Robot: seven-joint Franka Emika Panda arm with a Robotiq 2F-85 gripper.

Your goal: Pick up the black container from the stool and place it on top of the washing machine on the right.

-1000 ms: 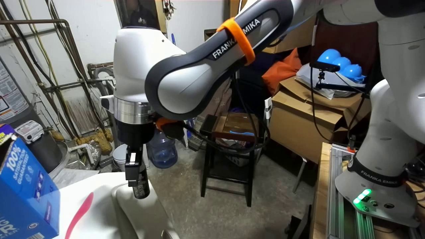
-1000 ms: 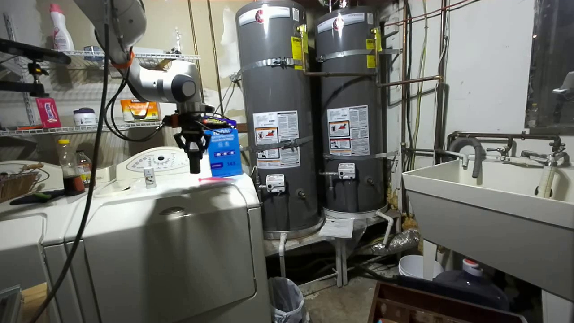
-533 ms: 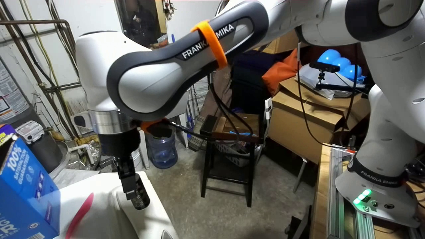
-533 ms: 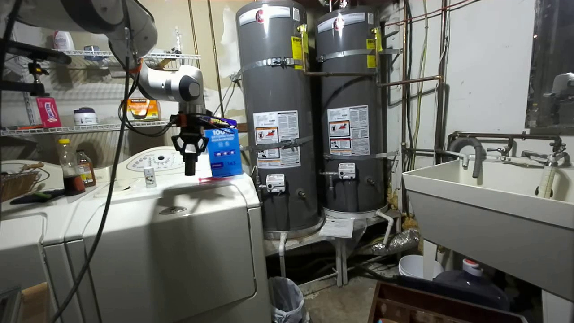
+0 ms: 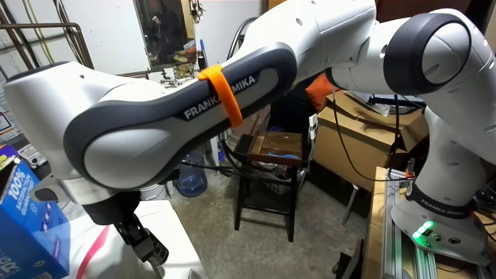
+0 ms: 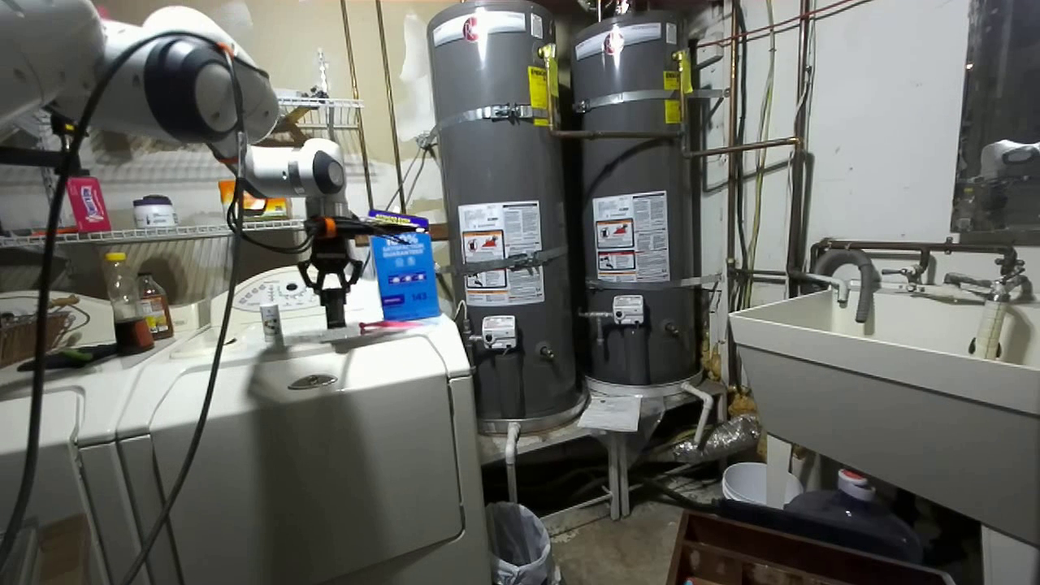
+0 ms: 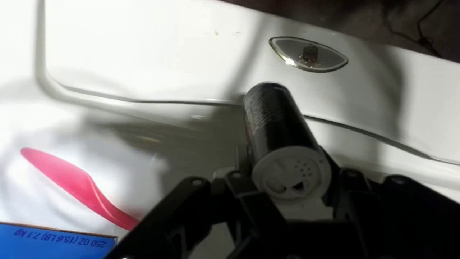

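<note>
The black container (image 7: 275, 118) is a small cylinder with a white shaker lid. My gripper (image 7: 289, 172) is shut on it near the lid, one finger on each side. In both exterior views the container (image 5: 159, 254) (image 6: 334, 313) hangs at the fingertips (image 6: 331, 294) low over the top of the white washing machine (image 6: 325, 455). It leans in an exterior view; I cannot tell whether its end touches the top. The machine's smooth top (image 7: 143, 54) fills much of the wrist view. The dark stool (image 5: 279, 143) with its brownish top stands farther back, without the container.
A blue box (image 6: 410, 276) stands on the machine beside a pink-red streak (image 7: 72, 180). A small white can (image 6: 270, 322) stands near the gripper. Another white machine (image 6: 41, 455) adjoins. Black cables hang from the arm. Grey water heaters (image 6: 504, 357) stand behind.
The arm has swung out and lowered. My gripper has carried the container down toward the washing machine's top and closer to the white can. The container now leans more in an exterior view.
</note>
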